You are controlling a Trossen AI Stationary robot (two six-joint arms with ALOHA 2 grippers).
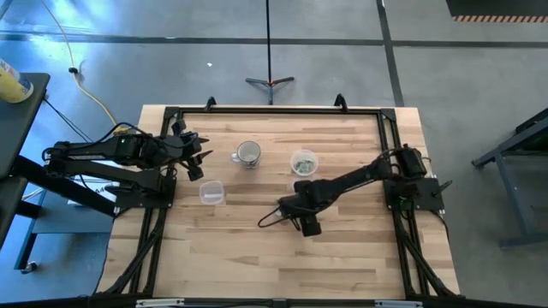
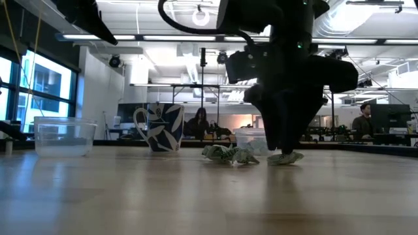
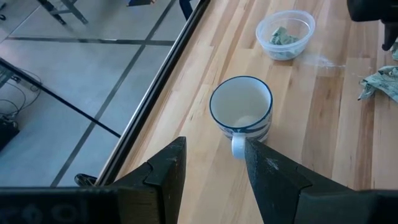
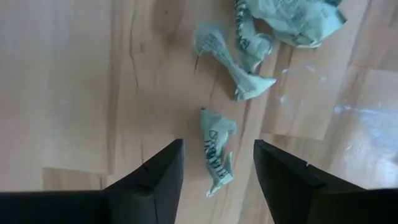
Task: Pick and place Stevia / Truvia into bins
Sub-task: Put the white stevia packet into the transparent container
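Truvia pkts (image 4: 217,151): crumpled pale-green paper, wood tabletop (image 4: 74,81).

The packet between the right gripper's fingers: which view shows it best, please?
The right wrist view: the crumpled packet lies on the table between the open right gripper fingers. The low view shows it edge-on under the arm. The high view hides it; the left wrist view shows only other packets.

Low view backlit by ceiling strips (image 2: 196,40), arm silhouetted; table (image 2: 196,196) foreground blurry, wrist views evenly lit.
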